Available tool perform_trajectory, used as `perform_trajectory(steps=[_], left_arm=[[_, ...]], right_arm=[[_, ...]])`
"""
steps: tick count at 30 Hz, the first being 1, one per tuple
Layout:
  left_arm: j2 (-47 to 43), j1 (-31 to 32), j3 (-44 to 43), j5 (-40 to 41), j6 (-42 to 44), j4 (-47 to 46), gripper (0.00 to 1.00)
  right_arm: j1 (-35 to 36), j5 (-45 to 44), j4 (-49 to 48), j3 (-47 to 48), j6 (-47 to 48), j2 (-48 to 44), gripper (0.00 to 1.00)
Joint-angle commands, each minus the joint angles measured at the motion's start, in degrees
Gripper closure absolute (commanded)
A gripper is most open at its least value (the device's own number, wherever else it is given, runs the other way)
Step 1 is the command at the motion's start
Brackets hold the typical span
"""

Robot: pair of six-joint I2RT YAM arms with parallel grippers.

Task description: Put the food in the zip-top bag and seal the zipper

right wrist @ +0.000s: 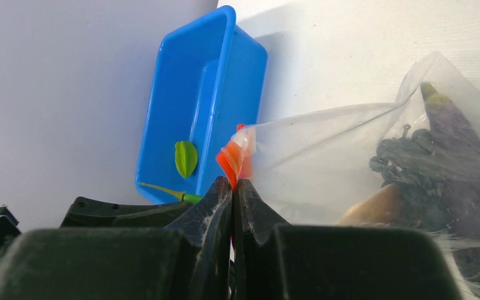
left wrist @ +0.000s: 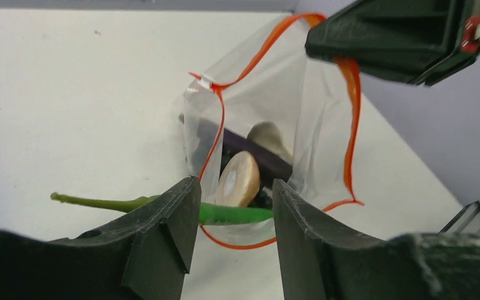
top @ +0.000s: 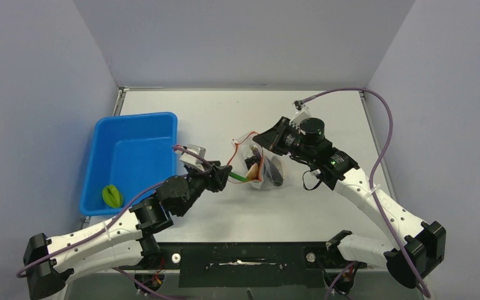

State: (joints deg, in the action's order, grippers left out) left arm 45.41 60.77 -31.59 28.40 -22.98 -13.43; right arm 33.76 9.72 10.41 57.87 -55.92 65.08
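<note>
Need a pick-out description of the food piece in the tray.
Find the blue tray on the table's left side. At its near end lies a small lime-green fruit, alone in the tray; the other foods are at the clear bag mid-table.

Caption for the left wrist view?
Open left gripper at green pod poking into zip-top bag; right gripper pinches its zipper.

Bright, even, diffuse light from above in all three views; cool white cast, no hard shadows. Top view: sharp overall, faint soft shadow on table beneath arms toward 6 o'clock. Left wrist view: left gripper at 6 o'clock dark and blurred; zip-top bag at centre fairly sharp, pale sheen on plastic. Right wrist view: right gripper at 6 o'clock out of focus; blue tray at 10 o'clock crisp, saturated.
</note>
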Motion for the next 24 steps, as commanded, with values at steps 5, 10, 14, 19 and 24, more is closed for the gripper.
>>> perform_trajectory(steps=[5, 10, 14, 19, 24], left_arm=[[-0.37, -0.22, -5.85, -4.03, -10.73, 14.57, 0.54], [-2.70, -0.61, -10.87, -5.34, -10.11, 18.71, 0.46], [-2.34, -0.66, -16.79, -2.60, -8.52, 26.48, 0.46], [0.54, -0.72, -21.88, -3.92, -3.40, 33.42, 0.47], [4.41, -1.13, -23.20, -11.20, -1.77, 32.18, 0.55]], right_arm=[[-0.36, 1.36, -2.42, 2.28, 2.43, -1.99, 1.00], [-0.44, 3.75, 0.38, 2.70, 6.91, -1.87, 1.00], [-0.53, 7.42, 2.82, 2.99, 10.86, -2.05, 1.00], [-0.54, 8.95, 5.37, 3.48, 13.70, -2.42, 1.00], [-0.50, 9.05, 4.30, 2.49, 12.59, -3.41, 1.00]])
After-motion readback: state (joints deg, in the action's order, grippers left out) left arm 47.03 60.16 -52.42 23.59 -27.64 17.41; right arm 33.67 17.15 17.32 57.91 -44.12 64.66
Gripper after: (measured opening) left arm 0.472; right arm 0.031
